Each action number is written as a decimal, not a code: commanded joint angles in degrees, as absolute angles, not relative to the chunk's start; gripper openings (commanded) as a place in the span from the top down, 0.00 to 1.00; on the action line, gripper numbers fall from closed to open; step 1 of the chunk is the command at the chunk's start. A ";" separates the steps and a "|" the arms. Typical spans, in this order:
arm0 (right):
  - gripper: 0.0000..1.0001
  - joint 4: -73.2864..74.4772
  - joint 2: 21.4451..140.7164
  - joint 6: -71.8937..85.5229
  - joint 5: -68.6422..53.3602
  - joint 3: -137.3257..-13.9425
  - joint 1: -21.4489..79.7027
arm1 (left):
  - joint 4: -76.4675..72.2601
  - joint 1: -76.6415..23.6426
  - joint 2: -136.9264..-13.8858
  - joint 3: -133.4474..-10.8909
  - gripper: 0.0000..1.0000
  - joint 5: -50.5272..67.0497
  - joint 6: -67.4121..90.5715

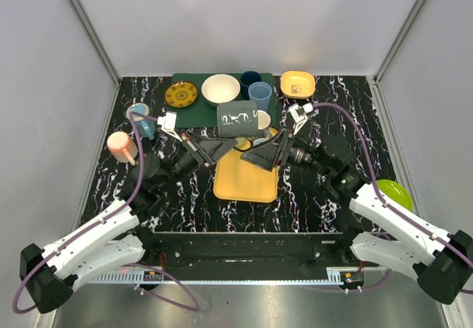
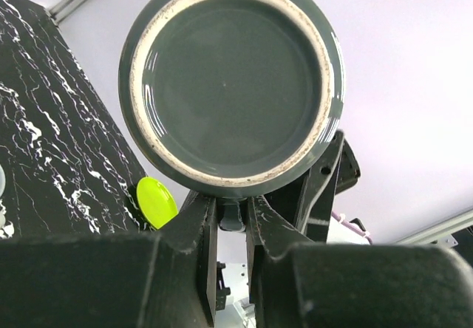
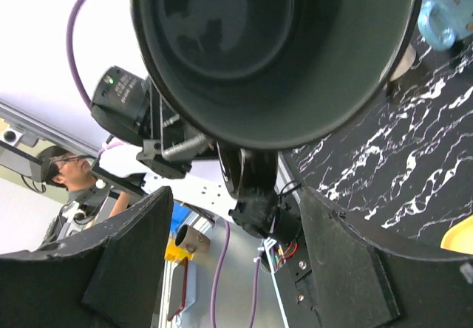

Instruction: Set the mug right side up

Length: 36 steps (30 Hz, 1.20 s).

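Grey walls enclose a black marbled counter (image 1: 332, 188). Ref. landmark: yellow tray (image 1: 244, 184) at ctr. The mug (image 1: 236, 119), dark grey w/ white lettering, is off the counter, lying on its side in the air over the tray's far edge. Left-wrist view shows its base square on. Right-wrist view looks into its mouth, so the mouth faces the tray's right side. My left hand (image 2: 231, 204) reaches in from the tray's left, fingers nearly together, clamped on the mug's handle on its near side. My right hand (image 3: 235, 195) sits over the tray's far-right corner, fingers spread wide, below the rim and apart from the mug. A lime plate (image 1: 392, 192) lies well to the tray's right, a pink cup (image 1: 120, 145) well to its left.
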State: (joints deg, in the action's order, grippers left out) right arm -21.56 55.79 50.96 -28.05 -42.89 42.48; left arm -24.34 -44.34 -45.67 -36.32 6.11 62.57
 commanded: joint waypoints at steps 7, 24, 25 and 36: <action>0.30 -25.57 57.21 52.73 -36.46 -49.22 36.30 | -32.61 -45.88 -44.82 -38.41 1.00 10.28 62.49; 0.93 -29.26 63.19 56.60 -43.24 -51.86 36.30 | -33.22 -48.78 -47.64 -39.55 1.00 13.89 60.65; 0.97 -29.18 63.11 56.51 -43.42 -51.86 36.30 | -32.70 -48.87 -47.55 -39.55 1.00 13.89 60.38; 1.00 -12.86 56.61 44.66 -37.18 -53.79 36.12 | -24.01 -48.78 -40.19 -36.74 0.35 5.82 55.56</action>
State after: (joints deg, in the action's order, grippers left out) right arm -19.20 60.42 51.88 -41.12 -49.50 36.01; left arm -25.52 -48.10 -45.60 -36.69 8.27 59.18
